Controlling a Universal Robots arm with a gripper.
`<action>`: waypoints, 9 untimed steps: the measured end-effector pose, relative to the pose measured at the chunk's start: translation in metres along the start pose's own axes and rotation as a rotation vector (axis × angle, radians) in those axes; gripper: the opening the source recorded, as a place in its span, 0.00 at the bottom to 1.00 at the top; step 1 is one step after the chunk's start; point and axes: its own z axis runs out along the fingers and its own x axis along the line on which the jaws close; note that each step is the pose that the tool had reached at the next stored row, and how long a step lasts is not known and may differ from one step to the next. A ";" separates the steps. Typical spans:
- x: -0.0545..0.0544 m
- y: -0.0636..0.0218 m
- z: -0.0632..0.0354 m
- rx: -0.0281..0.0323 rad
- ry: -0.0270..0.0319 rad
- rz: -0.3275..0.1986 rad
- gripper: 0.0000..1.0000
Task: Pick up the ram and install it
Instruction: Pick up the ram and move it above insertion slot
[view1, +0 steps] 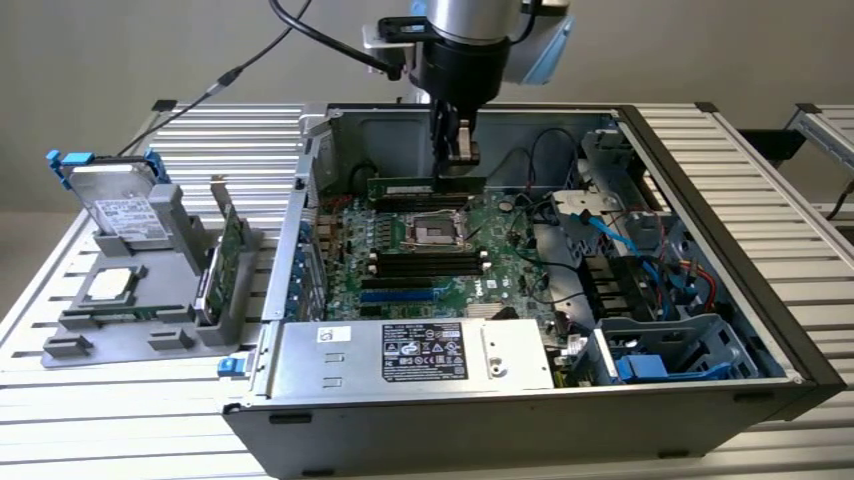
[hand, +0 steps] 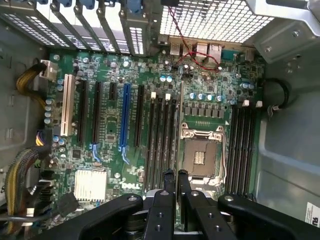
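Note:
The ram (view1: 422, 187), a long narrow green stick, hangs level just above the motherboard (view1: 400, 275) inside the open computer case. My gripper (view1: 458, 152) comes straight down from above and is shut on the stick's upper edge near its middle, a little to the exterior view's right. In the wrist view the two dark fingers (hand: 166, 181) pinch the ram (hand: 178, 127), seen edge-on as a thin line. It runs parallel to the black memory slots (hand: 162, 140) beside the bare processor socket (hand: 200, 157). Whether the stick touches a slot I cannot tell.
A second bank of memory slots (hand: 243, 150) lies on the socket's other side. The silver power supply (view1: 414, 352) fills the case's near end, with blue drive bays (view1: 661, 350) and cables at the exterior view's right. A grey jig (view1: 134, 290) outside holds a hard drive (view1: 123, 212) and cards.

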 end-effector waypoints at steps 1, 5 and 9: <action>-0.003 -0.0004 0.0013 -0.0002 0.0031 0.000 0.13; -0.016 -0.0016 0.0051 -0.0016 0.0253 0.001 0.13; -0.020 -0.0020 0.0061 -0.0037 0.0540 0.003 0.13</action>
